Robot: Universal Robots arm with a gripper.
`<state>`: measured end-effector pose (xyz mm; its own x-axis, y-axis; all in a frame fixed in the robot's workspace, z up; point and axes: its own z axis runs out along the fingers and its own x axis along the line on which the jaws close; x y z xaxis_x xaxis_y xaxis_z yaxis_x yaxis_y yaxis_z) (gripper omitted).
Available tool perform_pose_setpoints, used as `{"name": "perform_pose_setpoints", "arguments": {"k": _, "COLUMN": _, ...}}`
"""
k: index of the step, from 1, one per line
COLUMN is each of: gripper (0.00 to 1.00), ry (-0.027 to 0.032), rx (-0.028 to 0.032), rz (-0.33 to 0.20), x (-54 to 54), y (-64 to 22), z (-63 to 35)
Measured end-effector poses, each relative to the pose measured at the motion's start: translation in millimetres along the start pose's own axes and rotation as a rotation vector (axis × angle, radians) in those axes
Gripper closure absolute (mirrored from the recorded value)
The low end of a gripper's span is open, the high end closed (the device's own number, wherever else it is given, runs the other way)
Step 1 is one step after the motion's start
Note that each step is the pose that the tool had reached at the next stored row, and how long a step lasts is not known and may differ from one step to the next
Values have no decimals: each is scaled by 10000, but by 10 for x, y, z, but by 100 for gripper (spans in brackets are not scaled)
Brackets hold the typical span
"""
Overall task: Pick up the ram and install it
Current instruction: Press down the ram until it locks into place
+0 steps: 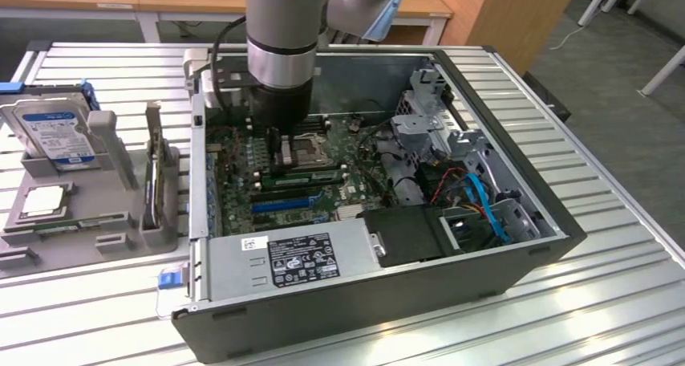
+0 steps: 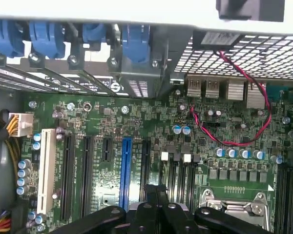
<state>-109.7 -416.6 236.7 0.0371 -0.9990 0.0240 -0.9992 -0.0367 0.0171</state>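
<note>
Tabletop (image 1: 599, 302): ribbed silver metal slats.
Computer case (image 1: 354, 302): open black box, green board (image 2: 102, 117) inside.
Holder (image 1: 107, 189): grey moulded plastic, on the exterior view's left of the case.
Fingers (image 2: 149, 214): black, pressed together, empty, inside the case above the board.
Ram (image 1: 77, 223): thin green stick, lying flat in the holder.

I see even, bright room light; the table (image 1: 599, 246) slats glare softly, the case (image 1: 354, 318) interior sits shadowed, wrist view slightly blurred.
</note>
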Motion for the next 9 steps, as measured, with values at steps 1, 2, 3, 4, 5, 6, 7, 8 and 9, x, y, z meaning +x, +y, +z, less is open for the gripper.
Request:
{"name": "perform_pose_setpoints", "arguments": {"k": 1, "gripper": 89, "ry": 0, "rx": 11, "rz": 0, "x": -1, "y": 28, "z": 1}}
{"name": "perform_pose_setpoints", "arguments": {"k": 2, "gripper": 89, "ry": -1, "rx": 22, "rz": 1, "x": -2, "y": 53, "z": 1}}
{"name": "perform_pose_setpoints", "arguments": {"k": 3, "gripper": 89, "ry": -1, "rx": 24, "rz": 2, "x": -3, "y": 62, "z": 1}}
{"name": "perform_pose_setpoints", "arguments": {"k": 4, "gripper": 89, "ry": -1, "rx": 24, "rz": 1, "x": -3, "y": 62, "z": 1}}
{"name": "perform_pose_setpoints", "arguments": {"k": 5, "gripper": 89, "ry": -1, "rx": 24, "rz": 1, "x": -3, "y": 62, "z": 1}}
{"name": "perform_pose_setpoints", "arguments": {"k": 6, "gripper": 89, "ry": 0, "rx": 25, "rz": 1, "x": -3, "y": 62, "z": 3}}
{"name": "perform_pose_setpoints", "arguments": {"k": 7, "gripper": 89, "ry": 2, "rx": 25, "rz": 0, "x": -4, "y": 62, "z": 5}}
{"name": "perform_pose_setpoints", "arguments": {"k": 8, "gripper": 89, "ry": 2, "rx": 24, "rz": 0, "x": -6, "y": 62, "z": 5}}
{"name": "perform_pose_setpoints", "arguments": {"k": 9, "gripper": 89, "ry": 2, "rx": 24, "rz": 2, "x": -14, "y": 62, "z": 5}}
